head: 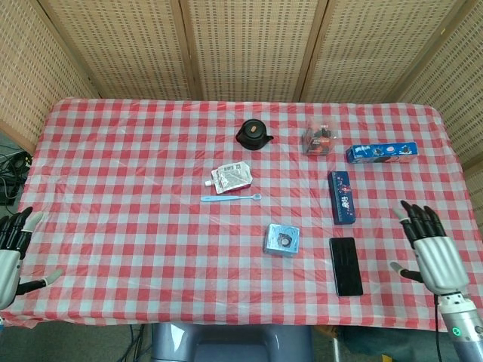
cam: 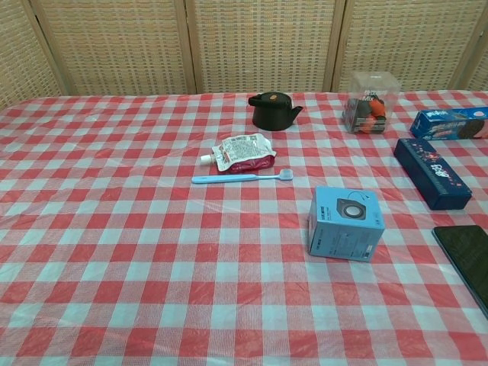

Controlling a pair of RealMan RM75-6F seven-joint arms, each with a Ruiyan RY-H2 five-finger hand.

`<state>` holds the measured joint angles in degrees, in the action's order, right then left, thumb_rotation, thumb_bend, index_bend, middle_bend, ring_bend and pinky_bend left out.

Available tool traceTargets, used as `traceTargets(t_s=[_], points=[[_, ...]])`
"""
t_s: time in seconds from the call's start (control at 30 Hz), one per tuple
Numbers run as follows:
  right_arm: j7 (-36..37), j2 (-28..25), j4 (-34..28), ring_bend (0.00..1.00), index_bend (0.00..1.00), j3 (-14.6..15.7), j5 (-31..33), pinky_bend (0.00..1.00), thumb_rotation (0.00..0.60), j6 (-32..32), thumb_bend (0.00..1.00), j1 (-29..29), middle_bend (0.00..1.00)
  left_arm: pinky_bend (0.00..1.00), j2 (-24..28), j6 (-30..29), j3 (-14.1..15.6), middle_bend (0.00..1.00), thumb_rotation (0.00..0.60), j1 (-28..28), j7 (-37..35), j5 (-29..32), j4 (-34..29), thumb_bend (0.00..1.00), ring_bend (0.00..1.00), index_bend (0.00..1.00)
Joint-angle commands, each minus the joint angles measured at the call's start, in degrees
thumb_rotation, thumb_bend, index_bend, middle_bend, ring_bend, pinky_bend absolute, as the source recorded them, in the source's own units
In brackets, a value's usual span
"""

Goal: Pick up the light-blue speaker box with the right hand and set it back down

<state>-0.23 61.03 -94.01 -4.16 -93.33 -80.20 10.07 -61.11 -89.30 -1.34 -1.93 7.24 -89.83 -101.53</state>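
Note:
The light-blue speaker box (head: 282, 240) (cam: 345, 223) stands on the red-checked tablecloth, near the front middle, with a round speaker printed on its top. My right hand (head: 430, 253) hovers over the table's front right corner, fingers spread, holding nothing, well to the right of the box. At the front left edge, my left hand (head: 10, 253) is also spread and empty. Neither hand shows in the chest view.
A black phone (head: 346, 265) lies between the box and my right hand. A dark-blue box (head: 342, 197), a blue snack box (head: 381, 152), a clear pack (head: 318, 140), a black teapot (head: 253, 134), a pouch (head: 233, 176) and a toothbrush (head: 230, 197) lie farther back.

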Motion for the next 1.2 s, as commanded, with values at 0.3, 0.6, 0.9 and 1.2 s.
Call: traceTargets(t_s=[0.3, 0.6, 0.9, 1.2], points=[[-8.05, 3.84, -7.05, 0.03, 0.14, -2.53, 2.08, 0.10, 0.600, 22.45, 0.00, 15.97, 0.10, 0.00, -0.99, 1.48, -1.32, 0.00, 0.600, -0.83, 2.42, 3.13, -0.02, 0.00, 0.00, 0.00], [-22.83, 14.49, -6.27, 0.11, 0.17, -5.74, 13.51, 0.22, 0.600, 28.19, 0.00, 21.84, 0.15, 0.00, -1.38, 3.75, -2.06, 0.00, 0.600, -1.96, 3.29, 5.69, 0.10, 0.00, 0.00, 0.00], [-34.39, 22.14, -5.32, 0.14, 0.17, -6.19, 23.05, 0.28, 0.600, 27.97, 0.00, 25.03, 0.16, 0.00, -1.01, 5.36, -2.59, 0.00, 0.600, -2.77, 2.28, 7.39, 0.42, 0.00, 0.00, 0.00], [-41.34, 27.16, -2.00, 0.30, 0.23, -5.62, 28.35, 0.47, 0.600, 26.18, 0.09, 27.69, 0.30, 0.00, -0.46, 5.59, -2.77, 0.00, 0.600, -2.97, 1.11, 7.86, 0.44, 0.00, 0.00, 0.00]])
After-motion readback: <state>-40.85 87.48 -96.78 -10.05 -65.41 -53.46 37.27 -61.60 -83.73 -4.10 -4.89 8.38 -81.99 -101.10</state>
